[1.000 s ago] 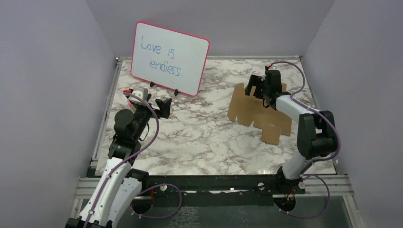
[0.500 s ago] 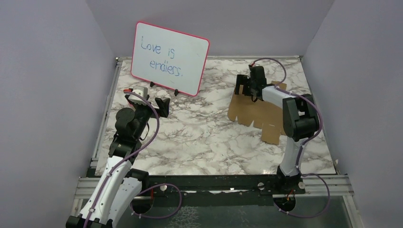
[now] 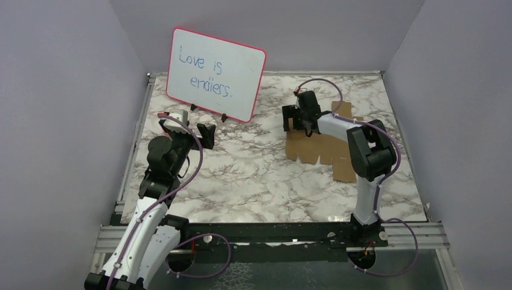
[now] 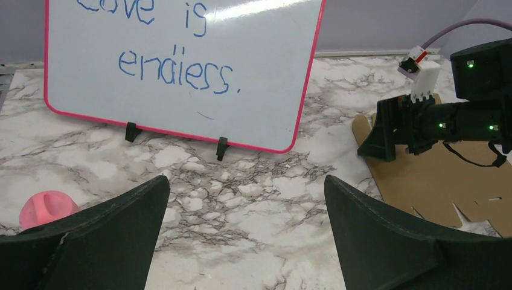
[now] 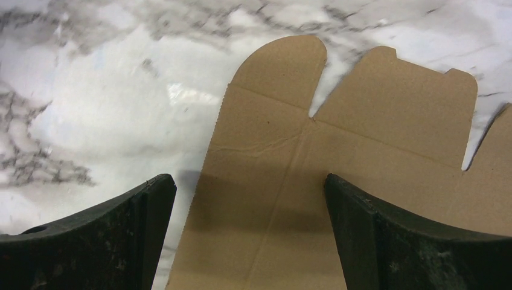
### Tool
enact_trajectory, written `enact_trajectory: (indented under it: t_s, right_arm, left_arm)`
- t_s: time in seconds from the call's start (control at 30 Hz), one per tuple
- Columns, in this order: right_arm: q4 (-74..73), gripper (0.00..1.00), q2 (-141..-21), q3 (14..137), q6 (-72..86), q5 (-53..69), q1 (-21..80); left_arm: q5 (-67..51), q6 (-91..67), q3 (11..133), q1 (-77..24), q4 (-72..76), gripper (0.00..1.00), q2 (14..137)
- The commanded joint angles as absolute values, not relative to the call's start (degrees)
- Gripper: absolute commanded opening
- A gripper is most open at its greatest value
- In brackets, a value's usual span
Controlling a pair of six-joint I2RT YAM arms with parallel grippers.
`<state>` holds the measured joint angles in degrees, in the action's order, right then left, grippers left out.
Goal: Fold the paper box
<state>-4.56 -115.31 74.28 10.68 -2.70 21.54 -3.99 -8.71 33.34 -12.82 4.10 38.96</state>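
We see the paper box as a flat brown cut-out sheet, unfolded, lying on the right half of the marbled worktop, with its flaps and tabs spread out along the edges

The right hand hangs over the far left corner of the sheet. In its own wrist view the right hand stands wide open, one finger above bare marble and the other above the cardboard, so the left edge of the paper box runs between them. It grips nothing, and we cannot tell whether the fingertips touch the sheet or the worktop. A rounded flap and a squarer one lie just ahead of the fingers

The left hand is raised above the left side of the worktop, well apart from the sheet. It is also spread wide and empty, and faces the foot of the pink-framed whiteboard, which stands propped at the far left and carries blue handwriting. From that side we also see the paper box under the right arm
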Motion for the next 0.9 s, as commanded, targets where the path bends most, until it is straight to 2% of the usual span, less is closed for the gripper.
enact_trajectory:
  t_s: [0.0, 0.37, 0.57, 0.7, 0.87]
  right_arm:
    - [-8.27, 0.99, -111.79, 69.05, 8.96, -0.27, 25.49]
    - [-13.79, 0.99, -99.76, 58.46, 6.96, 9.26, 33.92]
    - [-14.22, 1.00, -93.54, 56.82, 7.60, 12.92, 34.42]
    - [-11.92, 1.00, -90.82, 60.76, 6.60, 10.15, 32.29]
    - [-7.86, 1.00, -94.81, 64.99, 9.60, 4.67, 24.16]
  left_arm:
    - [-2.59, -8.45, 35.42, -12.62, 4.81, 0.99, 39.39]
    - [-3.41, -9.20, 35.59, -12.55, 5.32, 0.99, 42.40]
    - [-3.41, -9.94, 35.94, -12.06, 5.17, 0.99, 44.71]
    - [-4.35, -9.86, 36.39, -11.64, 4.87, 0.99, 45.60]
    - [-6.05, -8.79, 37.16, -11.60, 3.64, 0.99, 46.45]
